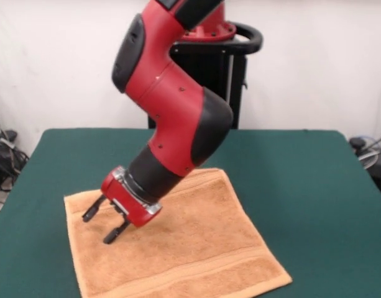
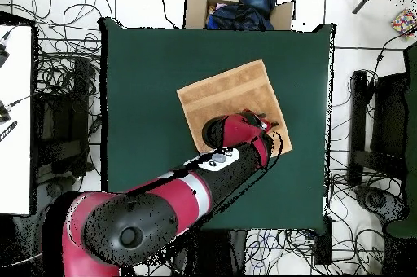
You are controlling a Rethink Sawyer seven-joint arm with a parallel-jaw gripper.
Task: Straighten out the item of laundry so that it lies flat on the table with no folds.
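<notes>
Green felt covers the table (image 1: 302, 180) that fills our front view, a white wall behind it and tangled cables at the left edge. Moving rightward, we see the towel (image 1: 196, 248) lying spread near the table's front edge, left of centre, its orange-tan terry apparently flat, with woven bands running along its near and far edges. Above the towel's left part hangs the gripper (image 1: 105, 224), tilted down and to the left, its two dark fingers (image 1: 92, 210) held apart with nothing between them; we cannot tell from here whether the tips touch the cloth. The red and black arm (image 1: 178, 112) slopes up from it towards the top of the frame, hiding the middle of the towel's far edge.

From overhead we see what the front camera misses: a cardboard box (image 2: 236, 5) holding dark cloth past the table's top edge, cables strewn over the floor on both sides, and a white surface (image 2: 15, 119) at the far left. There the towel (image 2: 224, 98) sits turned at an angle right of the table's centre, its lower left and middle part hidden under the arm (image 2: 163, 208). Only the front view shows the fingers clearly.
</notes>
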